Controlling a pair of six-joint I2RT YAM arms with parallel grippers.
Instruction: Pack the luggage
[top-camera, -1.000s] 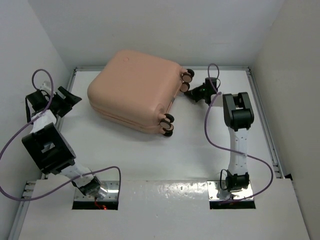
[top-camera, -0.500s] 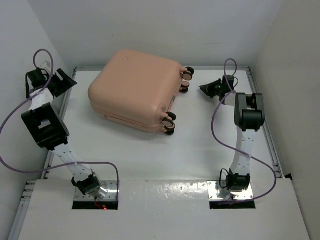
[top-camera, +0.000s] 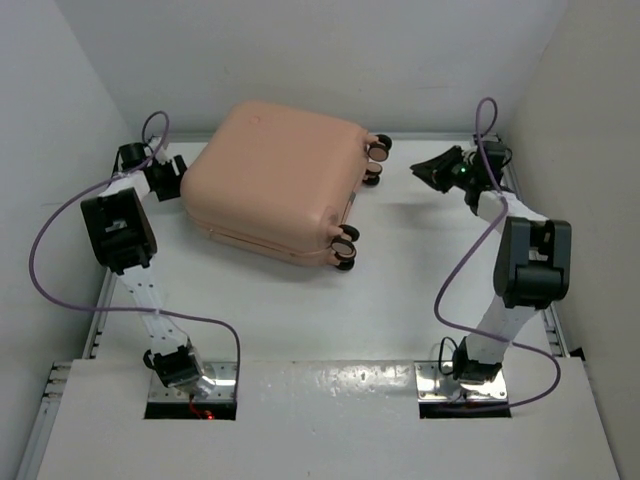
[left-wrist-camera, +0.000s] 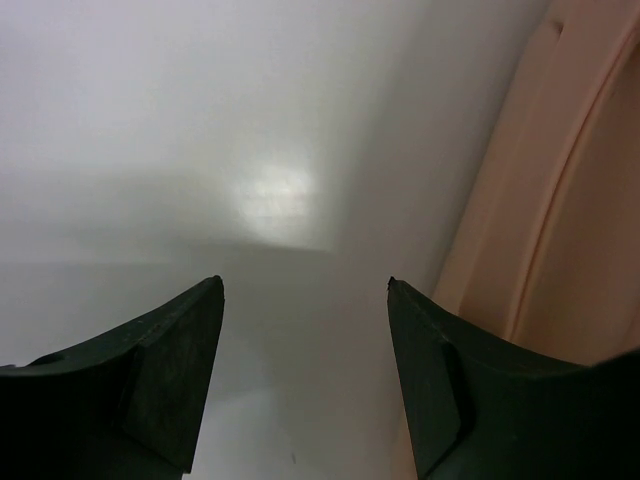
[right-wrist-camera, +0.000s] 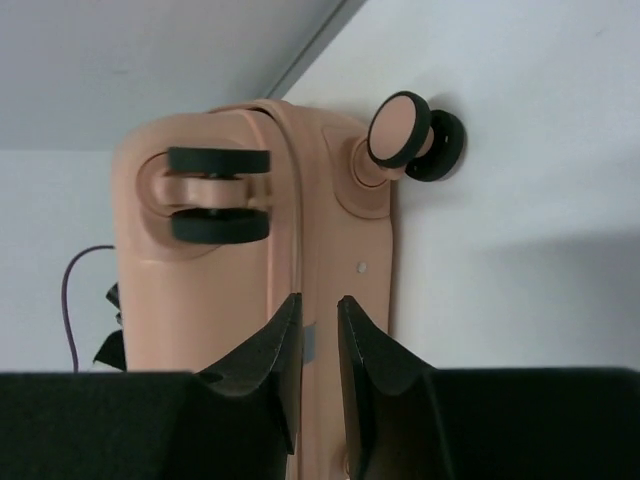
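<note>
A closed peach-pink luggage (top-camera: 270, 180) lies flat just left of the centre of the white table (top-camera: 330, 320), its wheels (top-camera: 378, 152) pointing right and its far edge near the back wall. The left gripper (top-camera: 170, 178) sits just beside the case's left end, with its fingers spread wide and nothing between them. The right gripper (top-camera: 418, 168) hovers to the right of the wheels, apart from them, with its fingers nearly together and only a thin slit showing. Bare tabletop stretches in front of the case.
</note>
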